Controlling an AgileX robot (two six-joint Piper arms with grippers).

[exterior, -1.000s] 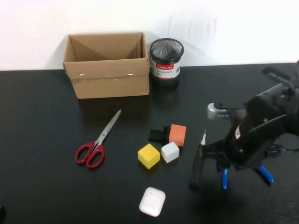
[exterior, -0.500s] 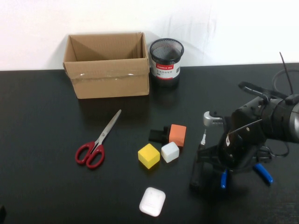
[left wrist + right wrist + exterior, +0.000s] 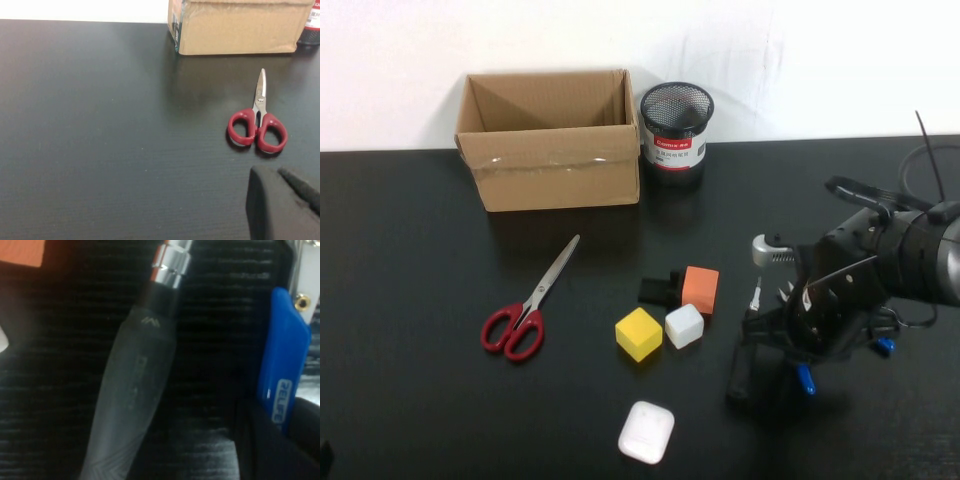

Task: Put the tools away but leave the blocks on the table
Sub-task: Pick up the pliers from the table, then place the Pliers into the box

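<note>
One matt black table (image 3: 410, 390) carries everything; the yellow cube (image 3: 639, 333) serves as landmark. One open cardboard box (image 3: 550, 140) is set well beyond the cube, against the white wall, with one round black mesh cup (image 3: 676, 125) just beside its right end.

The right arm is seen low over the table, well to the cube's right, and its bulk hides most of the blue-handled pliers (image 3: 806, 379); only two blue handle tips and the silver jaw tips show from above. In the right wrist view the right pincer (image 3: 272, 427) is narrowed on one smooth blue handle, the fingers dark and blurred at the frame edge. The left pincer (image 3: 282, 205) is cut off by the frame; it is closed and holds nothing, parked on the far side of the scissors from the cube.

One pair of red-handled steel scissors (image 3: 525, 305) lies left of the cube. One slim black screwdriver (image 3: 743, 355) lies right of it, beside the pliers. One rounded white case (image 3: 646, 432) lies nearer the robot.

Four blocks are counted: the yellow cube, a white cube (image 3: 684, 326) touching it, an orange cuboid (image 3: 700, 288), and a black piece (image 3: 660, 289) hard to make out.
</note>
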